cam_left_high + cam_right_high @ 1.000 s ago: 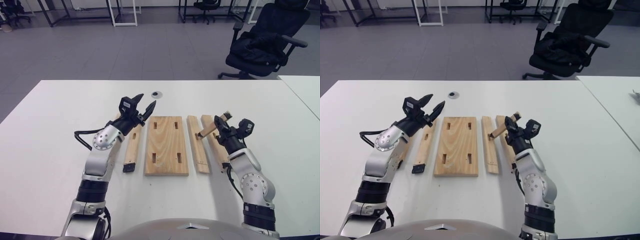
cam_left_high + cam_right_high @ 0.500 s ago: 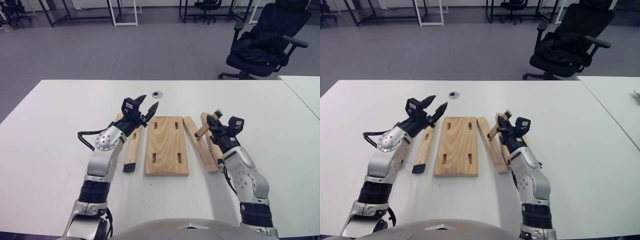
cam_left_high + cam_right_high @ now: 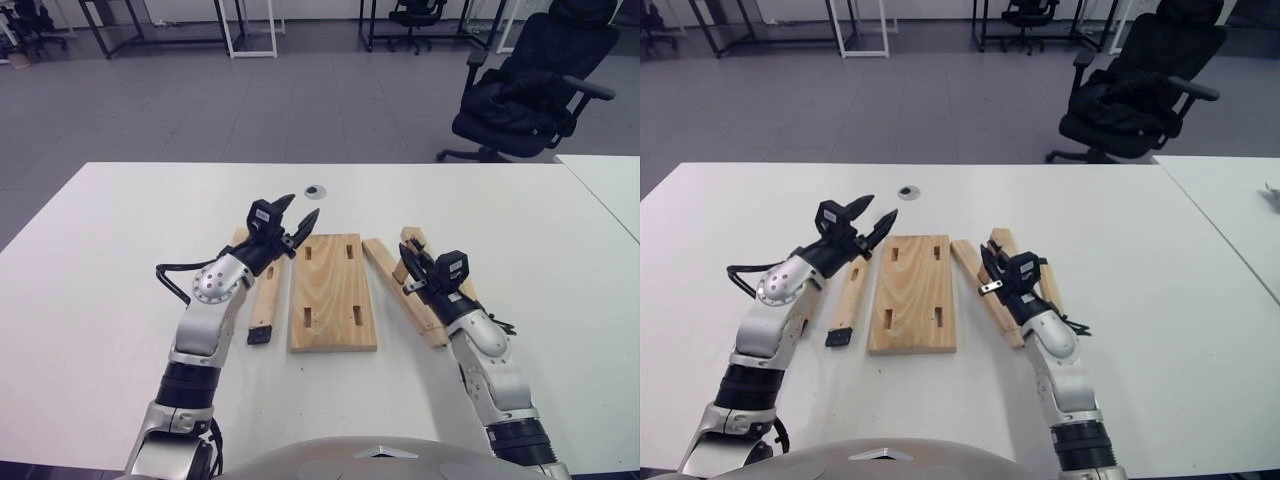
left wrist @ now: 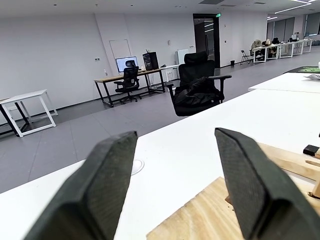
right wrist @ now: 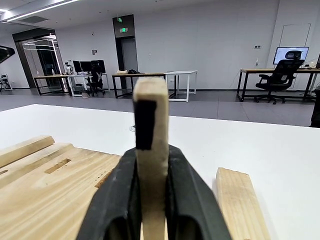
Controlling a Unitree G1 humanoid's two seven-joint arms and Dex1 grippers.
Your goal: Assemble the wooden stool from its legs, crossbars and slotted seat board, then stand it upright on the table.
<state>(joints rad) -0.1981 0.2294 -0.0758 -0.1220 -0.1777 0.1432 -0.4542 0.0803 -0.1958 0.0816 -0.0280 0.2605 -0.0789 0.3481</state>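
Table [image 3: 120, 230]: white; seat board [image 3: 333, 290] flat mid-tabletop.
Left gripper [image 3: 298, 206]: we see it released, above left leg [image 3: 264, 300].
Right gripper [image 5: 151, 156]: grasping a crossbar [image 5: 151, 112] over the right legs [image 3: 408, 298].

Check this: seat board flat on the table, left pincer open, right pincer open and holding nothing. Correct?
Not quite. The right pincer is not open and empty: it is shut on a wooden crossbar, as the right wrist view shows. The rest stands: the seat board lies flat on the table and the left pincer is open.
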